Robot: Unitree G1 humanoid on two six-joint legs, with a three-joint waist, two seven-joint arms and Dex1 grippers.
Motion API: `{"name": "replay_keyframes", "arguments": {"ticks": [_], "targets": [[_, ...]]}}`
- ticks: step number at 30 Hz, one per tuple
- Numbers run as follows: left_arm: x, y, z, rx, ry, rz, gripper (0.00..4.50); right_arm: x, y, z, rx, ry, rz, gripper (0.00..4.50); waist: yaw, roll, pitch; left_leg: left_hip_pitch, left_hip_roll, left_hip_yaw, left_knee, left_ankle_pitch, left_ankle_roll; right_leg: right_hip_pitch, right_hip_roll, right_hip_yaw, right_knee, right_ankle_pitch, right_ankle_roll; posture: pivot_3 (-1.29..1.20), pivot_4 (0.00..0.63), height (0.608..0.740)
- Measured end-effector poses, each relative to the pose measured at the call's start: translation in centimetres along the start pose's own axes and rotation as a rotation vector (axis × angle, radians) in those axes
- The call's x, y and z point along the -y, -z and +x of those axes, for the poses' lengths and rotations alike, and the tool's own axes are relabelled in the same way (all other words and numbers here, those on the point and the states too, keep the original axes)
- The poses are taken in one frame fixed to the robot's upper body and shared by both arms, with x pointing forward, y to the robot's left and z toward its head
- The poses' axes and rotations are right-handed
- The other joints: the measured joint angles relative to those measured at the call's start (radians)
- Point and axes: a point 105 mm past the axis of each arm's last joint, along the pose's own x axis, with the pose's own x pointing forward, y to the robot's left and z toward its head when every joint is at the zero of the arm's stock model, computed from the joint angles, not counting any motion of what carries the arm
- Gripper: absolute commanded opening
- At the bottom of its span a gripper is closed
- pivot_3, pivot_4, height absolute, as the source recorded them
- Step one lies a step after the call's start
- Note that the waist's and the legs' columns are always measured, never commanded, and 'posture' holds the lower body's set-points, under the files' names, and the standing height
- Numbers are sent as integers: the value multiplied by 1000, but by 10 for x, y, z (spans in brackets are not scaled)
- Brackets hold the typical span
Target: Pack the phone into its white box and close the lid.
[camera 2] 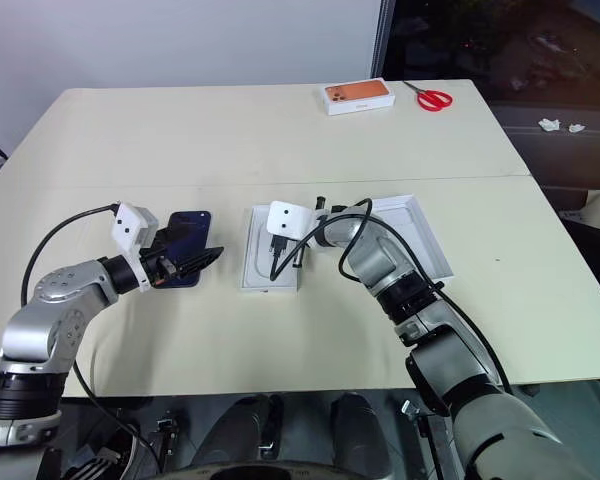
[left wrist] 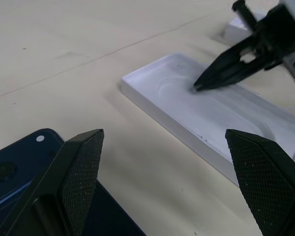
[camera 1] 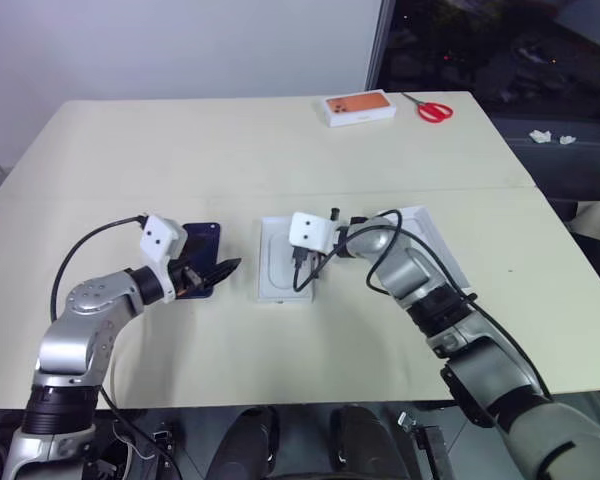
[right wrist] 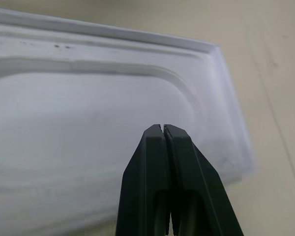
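Glossy navy phone [camera 1: 202, 250] partly hidden behind released left gripper [camera 1: 212, 277], left of white box [camera 1: 280, 262], clenched right gripper [left wrist: 199, 87] over its oval recess

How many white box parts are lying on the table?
3: the tray with an oval recess at the middle under the shut right claw, the open lid just to its right, and a closed box with an orange picture at the far edge beside the scissors.

table [camera 1: 280, 150] | phone [camera 1: 206, 240] | white box [camera 1: 277, 262] | lid [camera 1: 435, 240], probably | scissors [camera 1: 433, 109]
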Motion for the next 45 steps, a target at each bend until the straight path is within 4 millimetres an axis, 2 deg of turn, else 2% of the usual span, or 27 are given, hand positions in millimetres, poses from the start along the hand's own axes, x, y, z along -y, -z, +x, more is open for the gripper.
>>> {"name": "replay_keyframes", "arguments": {"ticks": [8, 13, 16, 19, 21, 23, 28, 32, 34, 38, 42, 45], "targets": [[-7, 6, -2, -34, -22, 7, 4176, -14, 2, 9, -9, -16, -79, 98, 6, 0, 0, 0, 0, 0, 0, 0, 0, 0, 0, 0, 0, 0, 0, 0, 150, 740], [-10, 8, -3, -43, -27, -11, 4176, -11, -1, 5, 26, -29, 36, 98, 6, 0, 0, 0, 0, 0, 0, 0, 0, 0, 0, 0, 0, 0, 0, 0, 150, 740], [-15, 6, -9, -50, -12, -77, 4176, -3, -17, 1, 117, -16, 155, 98, 1, 0, 0, 0, 1, 0, 0, 0, 0, 0, 1, 0, 0, 0, 0, 0, 150, 740], [-35, -2, -26, -47, -41, -187, 4176, 5, -37, -5, 192, -4, 164, 98, -4, 0, 0, 0, 2, 0, -1, 0, 0, -1, 2, 0, 0, 0, 0, 0, 150, 740], [-49, -3, -40, -53, -75, -266, 4176, 2, -44, -2, 211, -12, 166, 98, -7, 0, 0, 0, 2, -1, -1, 0, 0, -1, 2, 0, 0, 0, 0, 0, 150, 740], [-63, 1, -55, -83, -116, -359, 4176, -5, -52, 4, 225, -25, 159, 98, -16, 0, 0, 0, 2, -1, -1, 0, 0, -1, 1, 0, 1, 0, 0, 0, 150, 740], [-78, 22, -71, -160, -164, -564, 4176, -19, -75, 27, 246, -59, 138, 98, -21, 1, 0, 0, 2, -1, -1, 0, -1, -2, 2, -1, 2, 0, 0, 0, 150, 740], [-85, 35, -75, -175, -190, -685, 4176, -21, -93, 41, 244, -63, 111, 98, -20, 0, 0, 0, 2, -1, -1, 3, -5, -6, 2, -1, 2, 0, 0, 0, 150, 740], [-86, 40, -74, -186, -179, -742, 4176, -33, -101, 51, 243, -99, 90, 98, -21, 0, 0, 0, 1, -1, -1, 4, -6, -6, 2, -1, 2, 0, 0, 0, 150, 740], [-87, 41, -71, -196, -153, -767, 4176, -52, -95, 65, 185, -159, 79, 98, -19, -1, 0, 0, 0, -1, -1, 4, -7, -5, 1, -1, 3, 0, 0, 0, 150, 740], [-85, 41, -65, -222, -103, -783, 4176, -59, -78, 75, 97, -173, 94, 98, -18, 0, -1, 1, -2, -2, -1, 4, -7, -6, 0, -1, 6, 0, 0, 0, 150, 740], [-81, 44, -58, -245, -64, -783, 4176, -59, -80, 78, 83, -166, 85, 98, -17, 3, -3, 1, -4, -1, 0, 4, -7, -7, -1, -1, 9, 0, 0, 0, 150, 740]]}}
